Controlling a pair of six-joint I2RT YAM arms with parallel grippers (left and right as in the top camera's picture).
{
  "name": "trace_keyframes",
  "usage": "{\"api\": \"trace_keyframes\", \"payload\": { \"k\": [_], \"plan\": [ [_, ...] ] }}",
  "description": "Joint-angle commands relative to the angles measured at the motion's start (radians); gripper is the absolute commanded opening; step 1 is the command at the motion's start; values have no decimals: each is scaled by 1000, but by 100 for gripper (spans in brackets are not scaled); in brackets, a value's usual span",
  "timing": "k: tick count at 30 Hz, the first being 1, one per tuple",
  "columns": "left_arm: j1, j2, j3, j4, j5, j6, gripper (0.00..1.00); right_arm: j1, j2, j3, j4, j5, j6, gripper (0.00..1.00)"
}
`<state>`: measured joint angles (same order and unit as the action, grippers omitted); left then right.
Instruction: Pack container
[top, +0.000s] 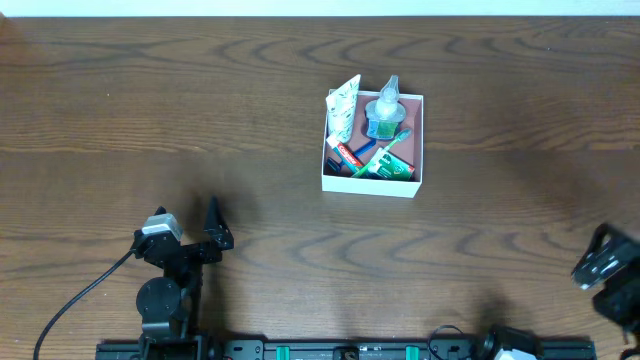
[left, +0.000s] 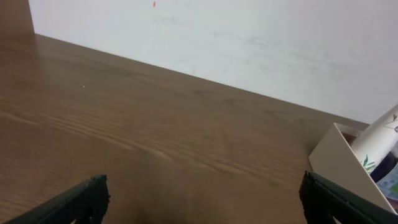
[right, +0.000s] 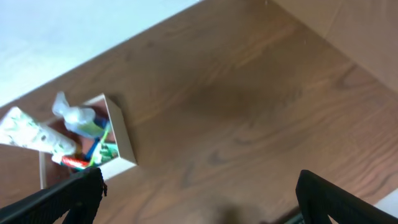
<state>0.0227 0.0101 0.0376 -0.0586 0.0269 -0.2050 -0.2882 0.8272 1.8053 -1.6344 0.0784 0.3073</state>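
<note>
Since the container (top: 368, 184) looks packed: leave it untouched.
Left gripper (left: 202, 199): apart, empty; container at 2 o'clock.
Right gripper (right: 199, 186): apart, empty; container at 10 o'clock.

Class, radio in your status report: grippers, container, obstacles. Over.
Left gripper open, empty, near its base. Right gripper open, empty. Container mid-table, holding bottle and white tube. Nothing in the way.

Left arm (top: 168, 285) sits lower left in the overhead view, folded near its base. Left gripper (left: 202, 202) has its jaws wide apart, holding nothing; fingertips (left: 84, 198) show only at the bottom corners of the wrist view. Right arm (top: 612, 272) is at the lower right edge, partly cropped. Right gripper (right: 199, 202) is likewise spread wide and empty.
</note>
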Motion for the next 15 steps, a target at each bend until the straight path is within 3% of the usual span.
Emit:
{"api": "trace_keyframes", "payload": {
  "k": [1,7,15],
  "plan": [
    [4,-6,-33,-11,4,6,98,23,-76,-86,1,0,14,99],
    [4,-6,-33,-11,4,6,98,73,-210,-245,85,18,15,99],
    [4,-6,-33,-11,4,6,98,172,-367,-542,492,-144,48,99]
  ]
}}
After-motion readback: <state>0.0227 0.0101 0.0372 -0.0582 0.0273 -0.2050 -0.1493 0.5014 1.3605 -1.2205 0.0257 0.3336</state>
